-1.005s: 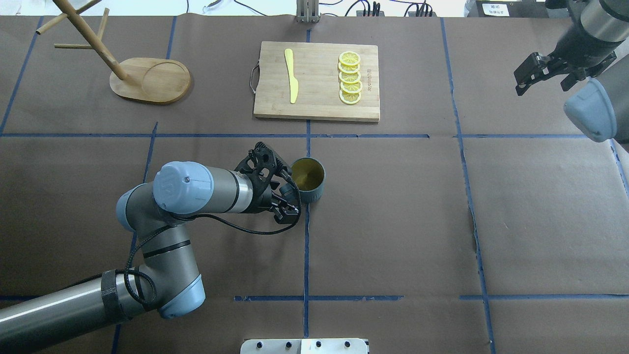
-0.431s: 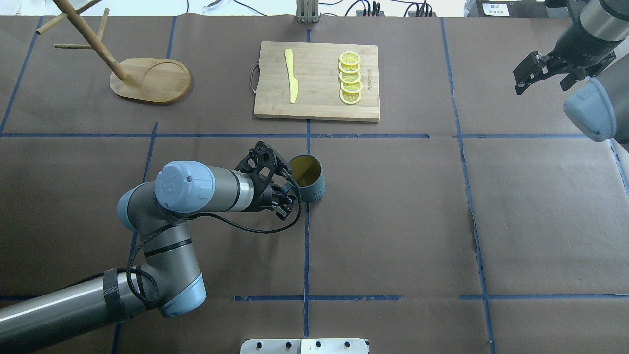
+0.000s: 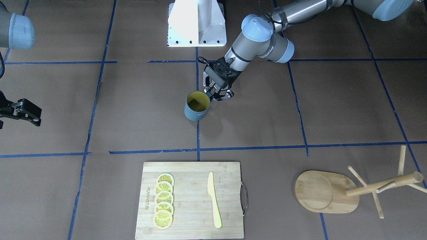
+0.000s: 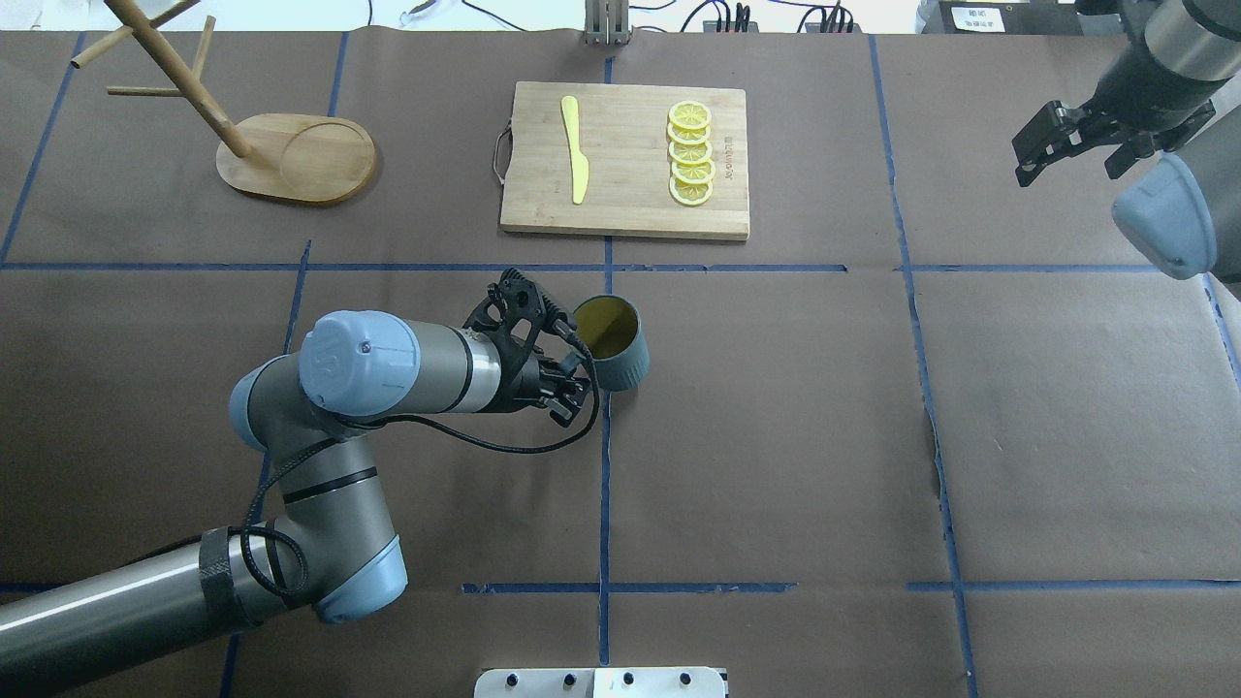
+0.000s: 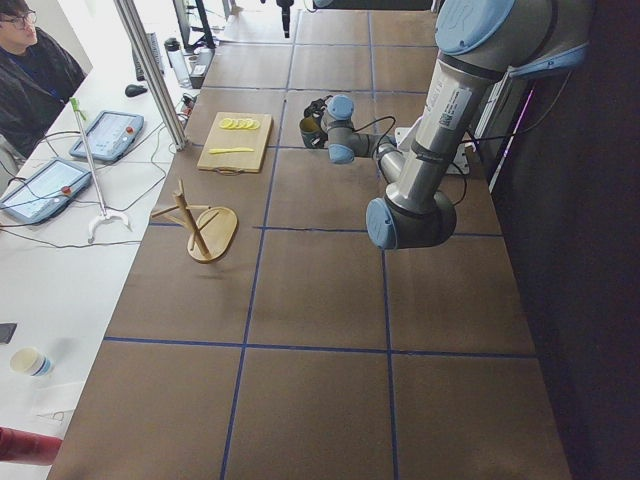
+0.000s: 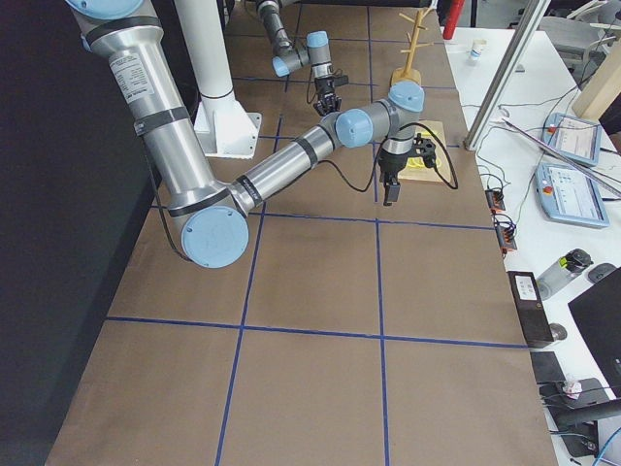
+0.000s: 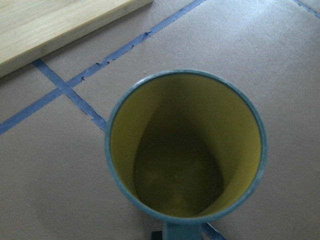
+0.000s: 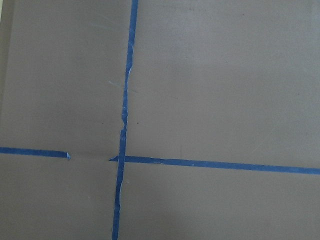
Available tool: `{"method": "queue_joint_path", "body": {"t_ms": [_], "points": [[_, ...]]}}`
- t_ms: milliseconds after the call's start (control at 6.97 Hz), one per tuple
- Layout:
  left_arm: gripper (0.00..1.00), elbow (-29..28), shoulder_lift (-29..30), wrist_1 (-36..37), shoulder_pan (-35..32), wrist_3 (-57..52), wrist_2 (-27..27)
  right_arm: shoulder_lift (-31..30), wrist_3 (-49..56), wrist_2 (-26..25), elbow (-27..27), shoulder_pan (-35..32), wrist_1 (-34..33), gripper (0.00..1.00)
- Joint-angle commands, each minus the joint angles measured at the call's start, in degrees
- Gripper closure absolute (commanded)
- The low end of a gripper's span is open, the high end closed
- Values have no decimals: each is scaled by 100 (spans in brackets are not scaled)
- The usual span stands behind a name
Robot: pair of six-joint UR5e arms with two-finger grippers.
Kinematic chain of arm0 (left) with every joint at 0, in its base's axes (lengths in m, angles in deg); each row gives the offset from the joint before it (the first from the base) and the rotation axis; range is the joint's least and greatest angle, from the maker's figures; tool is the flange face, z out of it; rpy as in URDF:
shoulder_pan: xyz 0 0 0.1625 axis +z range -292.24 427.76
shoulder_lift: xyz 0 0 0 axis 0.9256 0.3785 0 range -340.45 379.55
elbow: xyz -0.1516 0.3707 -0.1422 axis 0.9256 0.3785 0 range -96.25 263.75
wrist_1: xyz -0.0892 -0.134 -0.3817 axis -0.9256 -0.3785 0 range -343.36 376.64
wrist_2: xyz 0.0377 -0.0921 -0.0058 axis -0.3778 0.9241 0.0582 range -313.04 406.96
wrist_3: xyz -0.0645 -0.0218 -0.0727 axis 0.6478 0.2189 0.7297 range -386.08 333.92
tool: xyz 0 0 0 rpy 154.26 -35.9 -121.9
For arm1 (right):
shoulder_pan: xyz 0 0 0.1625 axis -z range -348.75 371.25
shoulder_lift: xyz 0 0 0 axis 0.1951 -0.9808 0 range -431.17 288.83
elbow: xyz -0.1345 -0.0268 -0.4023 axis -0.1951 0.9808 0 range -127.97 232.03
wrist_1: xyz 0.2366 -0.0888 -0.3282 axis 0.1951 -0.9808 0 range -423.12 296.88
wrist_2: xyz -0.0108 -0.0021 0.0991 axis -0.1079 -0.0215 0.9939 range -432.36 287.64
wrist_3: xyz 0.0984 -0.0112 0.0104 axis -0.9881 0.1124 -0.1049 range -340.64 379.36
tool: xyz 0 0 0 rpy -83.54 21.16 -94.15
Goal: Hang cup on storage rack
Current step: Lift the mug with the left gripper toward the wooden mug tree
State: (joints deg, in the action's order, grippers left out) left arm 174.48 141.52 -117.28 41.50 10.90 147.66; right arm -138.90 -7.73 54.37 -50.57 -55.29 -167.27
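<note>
The dark teal cup (image 4: 613,342) with a yellow inside sits near the table's middle, tilted, its mouth leaning toward my left arm. It also shows in the front view (image 3: 196,106), and its mouth fills the left wrist view (image 7: 185,145). My left gripper (image 4: 580,371) is shut on the cup's handle; it shows in the front view (image 3: 213,95) too. The bamboo storage rack (image 4: 296,160) with angled pegs stands at the far left, also seen in the front view (image 3: 325,191). My right gripper (image 4: 1071,160) is open and empty, high at the far right.
A bamboo cutting board (image 4: 625,194) with a metal handle lies beyond the cup. It carries a yellow knife (image 4: 574,150) and a row of lemon slices (image 4: 690,155). Blue tape lines cross the brown table cover. An operator sits beyond the table's far edge, toward the right end.
The cup has tipped from upright to tilted and shifted slightly away from the robot, held by my left gripper. The right gripper has barely moved.
</note>
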Motion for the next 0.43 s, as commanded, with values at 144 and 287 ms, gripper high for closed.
{"method": "queue_joint_path", "body": {"t_ms": [144, 287], "points": [[100, 234, -24, -38, -788, 884, 604, -12, 220, 184, 3, -314, 0, 0], [100, 234, -42, -212, -1071, 1491, 774, -99, 613, 281, 3, -498, 0, 0]]}}
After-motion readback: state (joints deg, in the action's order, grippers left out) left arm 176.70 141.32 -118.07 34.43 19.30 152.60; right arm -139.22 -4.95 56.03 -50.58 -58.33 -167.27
